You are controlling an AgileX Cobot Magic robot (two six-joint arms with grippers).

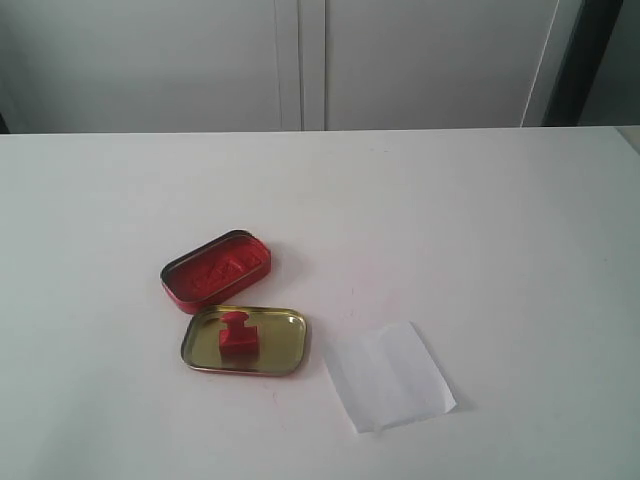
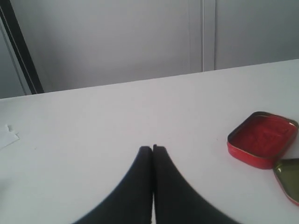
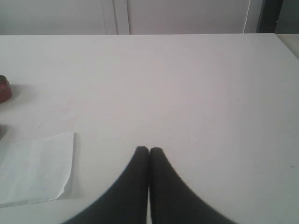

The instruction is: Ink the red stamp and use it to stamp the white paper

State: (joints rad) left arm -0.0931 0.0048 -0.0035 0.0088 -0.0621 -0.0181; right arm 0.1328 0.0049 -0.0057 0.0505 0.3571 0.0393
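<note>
The red stamp [image 1: 238, 338] stands upright inside a gold tin [image 1: 285, 352], near the table's front left. Just behind it lies the rectangular red tin [image 1: 216, 270] with its red ink pad, also seen in the left wrist view [image 2: 262, 139]. The white paper [image 1: 389, 375] lies flat to the right of the gold tin, and its corner shows in the right wrist view [image 3: 35, 168]. Neither arm appears in the exterior view. My left gripper [image 2: 153, 148] is shut on nothing, over bare table. My right gripper [image 3: 149, 150] is shut too, empty, beside the paper.
The white table [image 1: 480, 220] stretches wide behind and right of the objects. A pale cabinet wall [image 1: 300, 60] stands beyond its far edge. A scrap of white paper [image 2: 7, 136] lies at the edge of the left wrist view.
</note>
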